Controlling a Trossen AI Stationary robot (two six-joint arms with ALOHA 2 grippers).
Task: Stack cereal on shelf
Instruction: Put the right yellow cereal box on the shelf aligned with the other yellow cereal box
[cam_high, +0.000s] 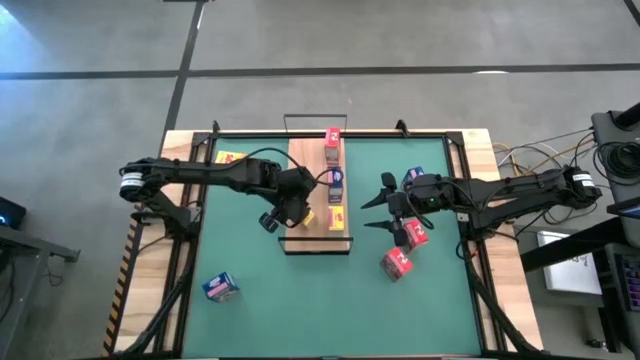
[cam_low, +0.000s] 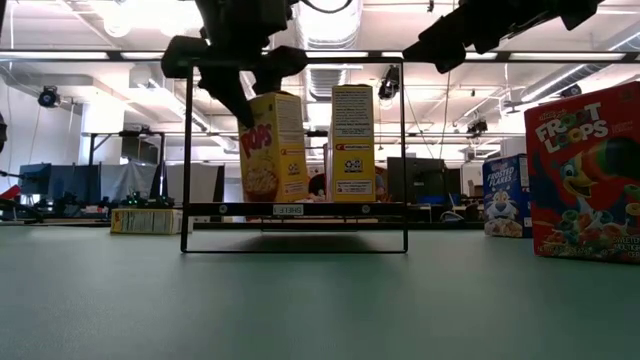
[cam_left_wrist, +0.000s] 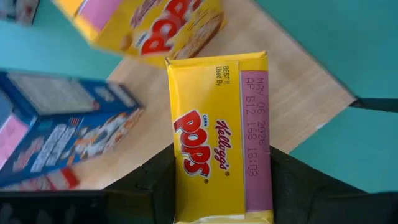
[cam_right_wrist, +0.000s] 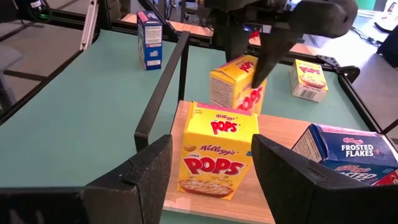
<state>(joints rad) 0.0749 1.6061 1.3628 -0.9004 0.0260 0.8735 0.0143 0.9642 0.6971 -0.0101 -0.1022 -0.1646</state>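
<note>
The shelf (cam_high: 312, 165) is a light-wood board on a black wire frame (cam_low: 295, 210) at the table's middle. A red (cam_high: 332, 137), a blue (cam_high: 337, 178) and a yellow cereal box (cam_right_wrist: 217, 149) stand on it in a row. My left gripper (cam_high: 295, 210) is shut on a second yellow Corn Pops box (cam_left_wrist: 217, 137), over the board's near left part. This box tilts, and its lower end (cam_low: 262, 195) is down at the board. My right gripper (cam_high: 366, 215) hovers open to the right of the shelf, holding nothing. My left gripper pinches the yellow box near its top end (cam_left_wrist: 180, 186), one finger (cam_right_wrist: 267, 59) on the printed front and the other (cam_right_wrist: 227, 37) on the back. The fingers come from above, slanting down. The box tilts beneath them; whether its bottom touches the board, I cannot tell.
Two red boxes (cam_high: 413, 233) (cam_high: 397, 264) and a blue one (cam_high: 415, 178) are on the green mat right of the shelf. A blue box (cam_high: 220, 288) lies near left and a yellow one (cam_high: 230, 157) far left. Black rails edge the mat (cam_high: 300, 300).
</note>
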